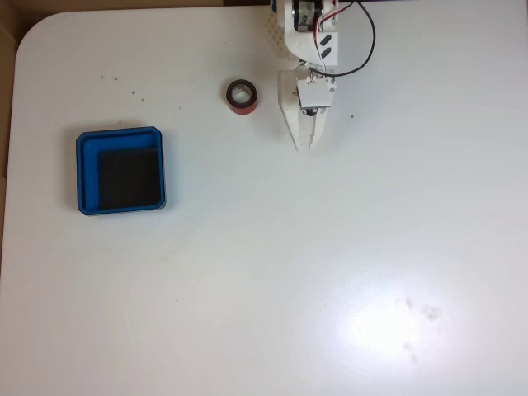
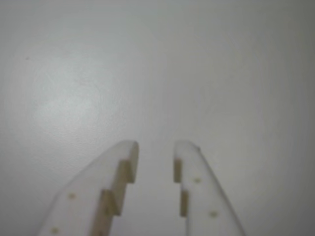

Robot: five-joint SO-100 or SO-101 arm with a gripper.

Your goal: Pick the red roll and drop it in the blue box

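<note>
In the fixed view we see a white bench (image 1: pixel 330 272) with the arm (image 1: pixel 307 33) reaching in from the top edge, red and black wires looping beside it. Its white end effector (image 1: pixel 307 142) points down the picture toward the middle of the bench and carries nothing. In the wrist view we see the end effector (image 2: pixel 154 150) from behind, its two pale fingers (image 2: pixel 110 187) coming up from the bottom edge with a narrow gap between their tips, so we read it as released, slightly parted, with only bare bench beneath the gap.

The red roll (image 1: pixel 241 96) lies flat on the bench, just left of the end effector in the fixed view and apart from it, its dark face up and pale core showing. The blue box (image 1: pixel 85 169) sits well apart, lower and farther left, near the bench's left edge. We see nothing on its black floor. A bright glare patch marks the bench at lower right.
</note>
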